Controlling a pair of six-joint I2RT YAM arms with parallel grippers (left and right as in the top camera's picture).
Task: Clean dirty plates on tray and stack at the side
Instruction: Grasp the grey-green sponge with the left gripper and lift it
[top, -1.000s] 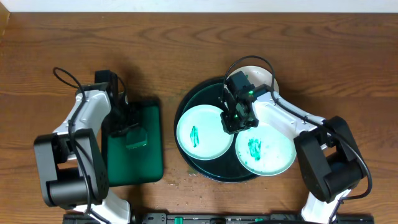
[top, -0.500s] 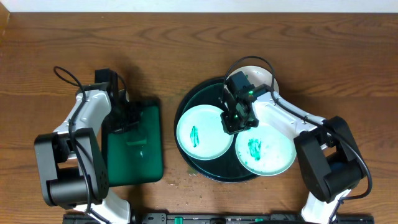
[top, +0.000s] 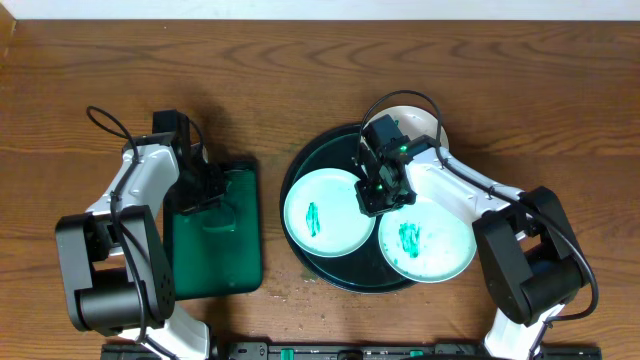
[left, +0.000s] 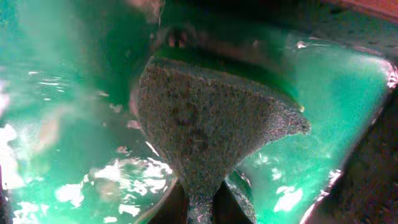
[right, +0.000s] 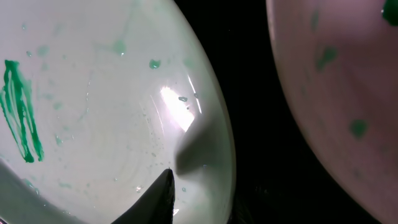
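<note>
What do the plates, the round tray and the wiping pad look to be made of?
The plates look like glazed ceramic or melamine: glossy white with a sharp glare spot. The round tray is probably plastic: smooth, dark, with a moulded rim. The wiping pad looks like coarse fibre or sponge: matte, speckled grey-green.

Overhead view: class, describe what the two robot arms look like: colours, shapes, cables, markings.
The left arm and right arm match: white shells on the links, bulky black joints, a thin black cable looping over each wrist. The left gripper and right gripper are black; the right one shows a small green light.
</note>
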